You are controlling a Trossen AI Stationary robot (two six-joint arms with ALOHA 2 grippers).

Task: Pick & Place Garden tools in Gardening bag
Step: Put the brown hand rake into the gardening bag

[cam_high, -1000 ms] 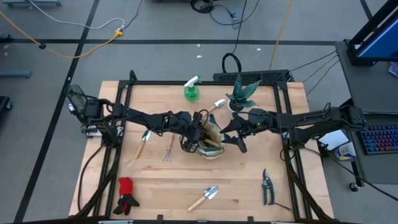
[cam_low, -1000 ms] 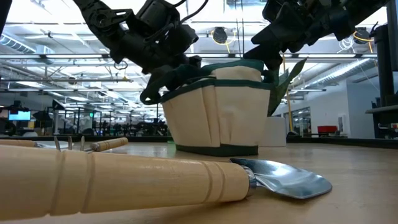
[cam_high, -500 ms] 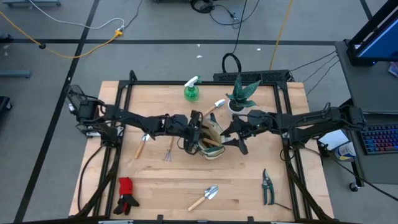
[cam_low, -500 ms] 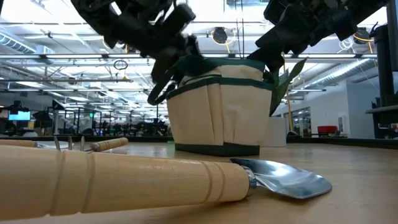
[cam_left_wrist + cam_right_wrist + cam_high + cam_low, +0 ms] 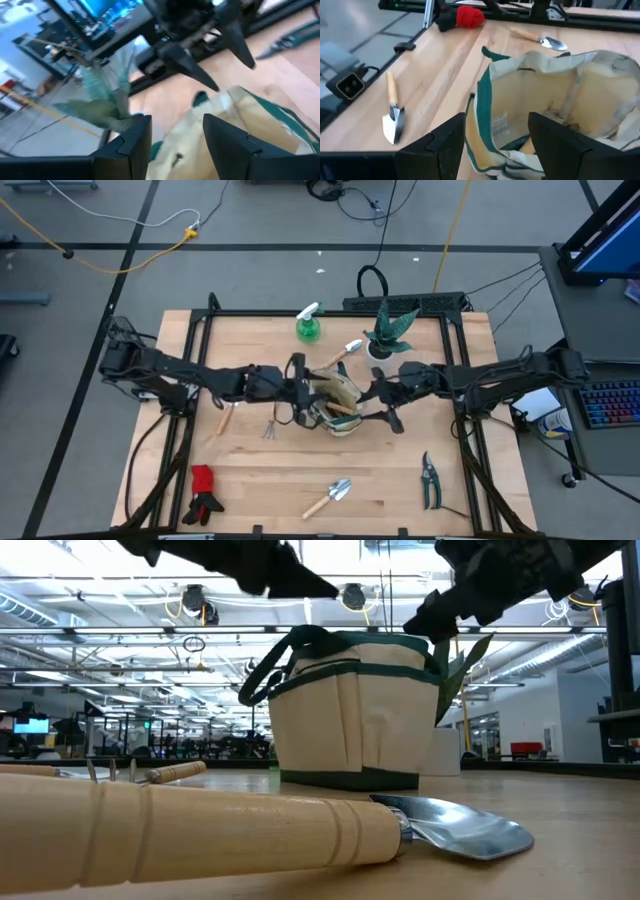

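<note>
On the wooden table [image 5: 290, 480], the gardening bag [image 5: 335, 402] sits at frame centre in the high view, flanked by the left gripper [image 5: 298, 392] and right gripper [image 5: 382, 402], both with jaws spread and empty.

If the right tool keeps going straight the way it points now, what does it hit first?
Most likely the gardening bag. The right tool, fingers open, looks straight into the bag's open mouth, so it would probably meet the near rim or the lining first. Depth is hard to judge here.
</note>
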